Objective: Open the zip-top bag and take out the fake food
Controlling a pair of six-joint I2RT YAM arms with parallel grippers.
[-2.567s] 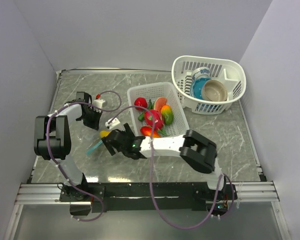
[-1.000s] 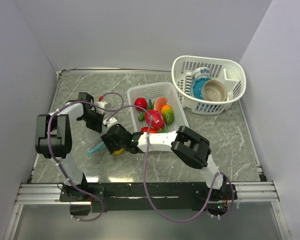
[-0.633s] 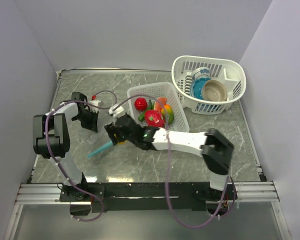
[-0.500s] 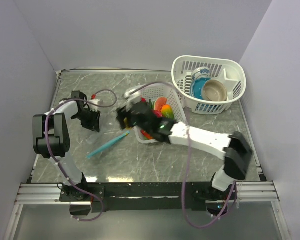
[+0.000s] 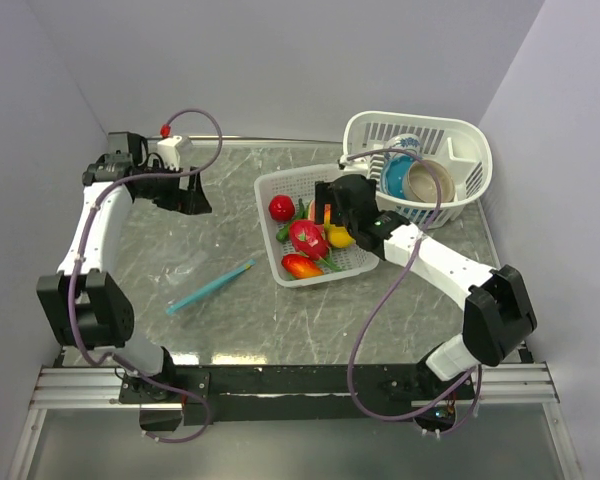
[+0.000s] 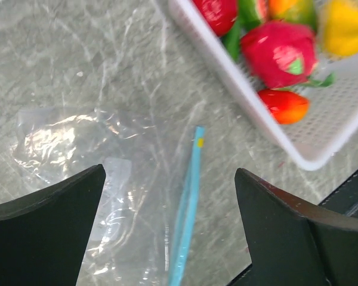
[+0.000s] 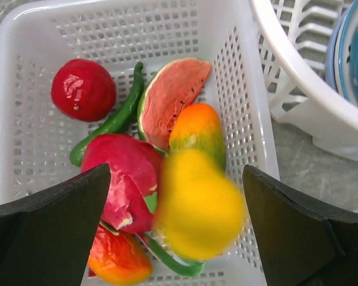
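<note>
And the right gripper (image 7: 176,173) hangs straight over the basket (image 7: 125,13), jaws spread wide, gripping nothing. Under the gap a yellow fruit (image 7: 197,205) shows blurred, clear of both jaws, over the rest of the food (image 5: 305,240) inside the basket: red apple (image 7: 83,89), green pepper (image 7: 116,116), watermelon slice (image 7: 173,98), mango (image 7: 194,131), pink dragon fruit (image 7: 122,173). Now left of the basket: the bag (image 6: 77,155) lies flat on the table (image 6: 137,47), its teal zip strip (image 6: 188,208) on the side nearer the basket. The left gripper (image 6: 170,179) hovers above the bag, left of the basket, jaws wide apart too, nothing between them.
</note>
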